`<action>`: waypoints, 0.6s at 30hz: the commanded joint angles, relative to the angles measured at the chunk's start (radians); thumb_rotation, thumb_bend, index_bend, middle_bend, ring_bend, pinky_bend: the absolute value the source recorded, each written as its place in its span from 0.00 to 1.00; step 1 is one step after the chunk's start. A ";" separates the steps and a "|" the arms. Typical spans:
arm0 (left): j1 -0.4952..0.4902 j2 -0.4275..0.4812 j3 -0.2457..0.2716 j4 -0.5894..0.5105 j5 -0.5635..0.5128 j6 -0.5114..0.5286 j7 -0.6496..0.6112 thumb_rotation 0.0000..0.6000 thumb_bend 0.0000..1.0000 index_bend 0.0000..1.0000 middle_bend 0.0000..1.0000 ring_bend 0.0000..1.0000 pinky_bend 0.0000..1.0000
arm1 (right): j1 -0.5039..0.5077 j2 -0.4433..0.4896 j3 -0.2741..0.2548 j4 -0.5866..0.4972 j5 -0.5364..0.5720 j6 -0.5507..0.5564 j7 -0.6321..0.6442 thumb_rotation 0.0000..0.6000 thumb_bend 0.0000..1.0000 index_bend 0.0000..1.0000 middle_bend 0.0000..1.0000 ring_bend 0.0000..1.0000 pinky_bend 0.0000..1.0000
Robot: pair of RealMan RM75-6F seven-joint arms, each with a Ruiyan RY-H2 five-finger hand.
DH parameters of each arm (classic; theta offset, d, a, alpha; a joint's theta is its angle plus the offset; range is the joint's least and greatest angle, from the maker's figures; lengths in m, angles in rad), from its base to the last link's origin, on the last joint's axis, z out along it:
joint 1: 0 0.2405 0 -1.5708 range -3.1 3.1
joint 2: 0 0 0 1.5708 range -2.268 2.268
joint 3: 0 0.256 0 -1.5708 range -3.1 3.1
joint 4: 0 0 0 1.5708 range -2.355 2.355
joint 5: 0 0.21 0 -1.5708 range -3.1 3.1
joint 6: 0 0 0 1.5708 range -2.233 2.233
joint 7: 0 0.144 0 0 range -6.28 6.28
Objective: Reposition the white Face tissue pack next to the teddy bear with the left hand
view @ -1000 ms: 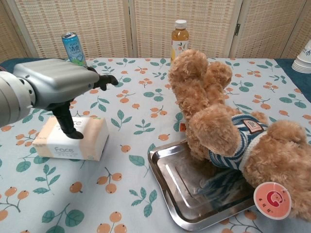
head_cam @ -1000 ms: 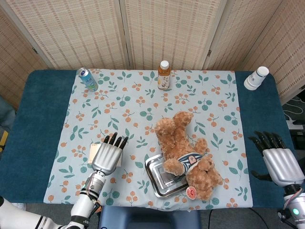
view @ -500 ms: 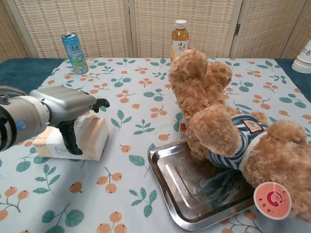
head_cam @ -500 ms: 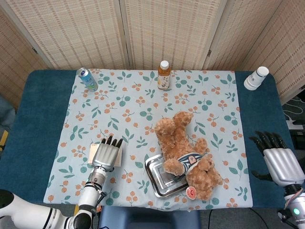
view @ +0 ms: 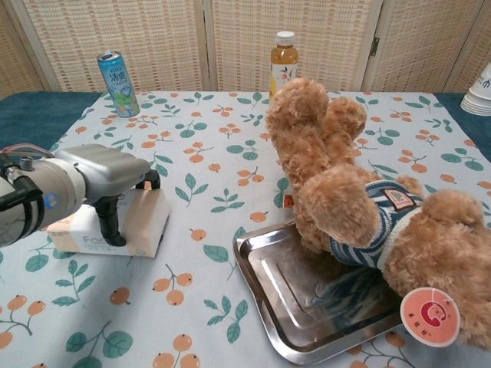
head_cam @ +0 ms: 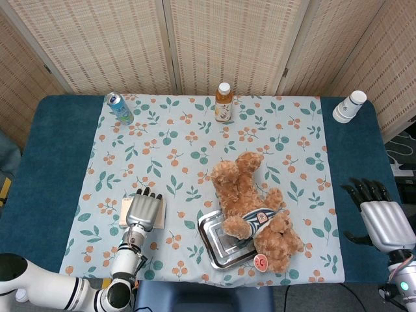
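The white Face tissue pack [view: 143, 223] lies on the floral cloth at the front left; in the head view only its edge [head_cam: 123, 212] shows under my left hand [head_cam: 143, 210]. In the chest view my left hand [view: 98, 174] sits low over the pack, its thumb down the near face and its fingers curled over the far side, gripping it. The brown teddy bear [head_cam: 251, 207] [view: 359, 201] in a striped top lies to the right, partly on a metal tray. My right hand [head_cam: 383, 220] hovers open at the table's right edge.
The steel tray [head_cam: 214, 244] [view: 301, 303] lies between the pack and the bear's body. A blue can [head_cam: 119, 108] [view: 116, 73] stands back left, a tea bottle [head_cam: 223, 102] [view: 284, 57] back centre, stacked white cups [head_cam: 350, 106] back right.
My left hand has sunk from above the pack down onto it, and its fingers have closed around it. The pack itself and the right hand have stayed put.
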 commanded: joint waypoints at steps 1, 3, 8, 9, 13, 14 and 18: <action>-0.004 -0.002 0.002 0.003 0.010 0.010 -0.005 1.00 0.24 0.34 0.41 0.16 0.21 | 0.001 -0.001 0.001 0.001 0.003 -0.002 0.000 1.00 0.12 0.14 0.05 0.00 0.00; -0.006 0.000 0.001 -0.001 0.019 0.018 -0.010 1.00 0.27 0.38 0.46 0.19 0.22 | 0.002 -0.001 0.001 0.001 0.004 -0.002 -0.001 1.00 0.12 0.14 0.05 0.00 0.00; -0.009 0.026 0.016 -0.028 0.080 0.045 -0.016 1.00 0.32 0.44 0.53 0.24 0.25 | 0.004 -0.001 0.001 0.001 0.008 -0.005 -0.003 1.00 0.12 0.14 0.05 0.00 0.00; -0.009 0.037 0.020 -0.035 0.093 0.045 -0.015 1.00 0.32 0.44 0.53 0.24 0.26 | 0.004 -0.002 0.001 0.001 0.009 -0.005 -0.003 1.00 0.12 0.14 0.05 0.00 0.00; -0.001 0.099 -0.025 -0.082 0.131 0.044 -0.079 1.00 0.32 0.45 0.54 0.26 0.28 | 0.006 -0.003 0.001 0.004 0.015 -0.009 -0.003 1.00 0.12 0.14 0.05 0.00 0.00; 0.003 0.111 -0.037 -0.090 0.154 0.047 -0.103 1.00 0.32 0.45 0.55 0.26 0.28 | 0.007 -0.003 0.001 0.004 0.016 -0.009 -0.004 1.00 0.12 0.14 0.05 0.00 0.00; 0.043 0.148 -0.067 -0.131 0.267 0.056 -0.250 1.00 0.32 0.48 0.59 0.31 0.31 | 0.007 -0.005 0.002 0.004 0.018 -0.009 -0.006 1.00 0.12 0.14 0.05 0.00 0.00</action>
